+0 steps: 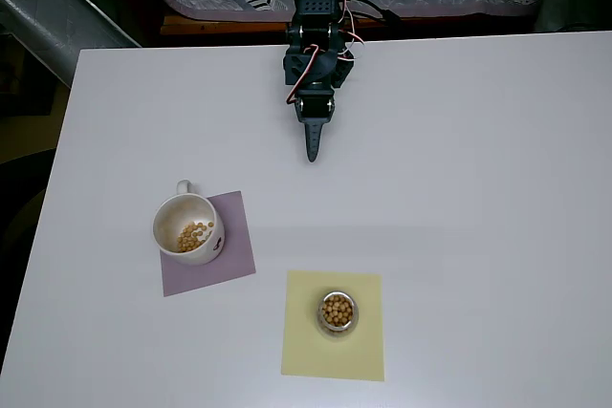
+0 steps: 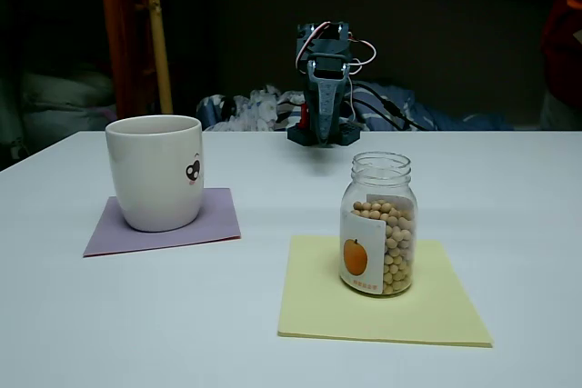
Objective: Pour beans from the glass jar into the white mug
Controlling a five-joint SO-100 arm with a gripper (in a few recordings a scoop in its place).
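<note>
The white worktop (image 1: 478, 188) is carrying everything. The arm is resting folded at its far edge, the tool (image 1: 312, 152) pointing down with jaws closed on nothing. The white mug (image 2: 155, 170) is sitting on a purple mat (image 2: 218, 220), the glass jar (image 2: 379, 223) on a yellow mat (image 2: 436, 306), well apart. Risk: smooth glass slipping or tipping during grasp, scattering the beans (image 2: 393, 247).

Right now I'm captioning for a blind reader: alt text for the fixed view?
A small clear glass jar of tan beans stands on a yellow paper square; left, a round white ceramic mug on a purple square. The dark robot claw hangs behind.
</note>
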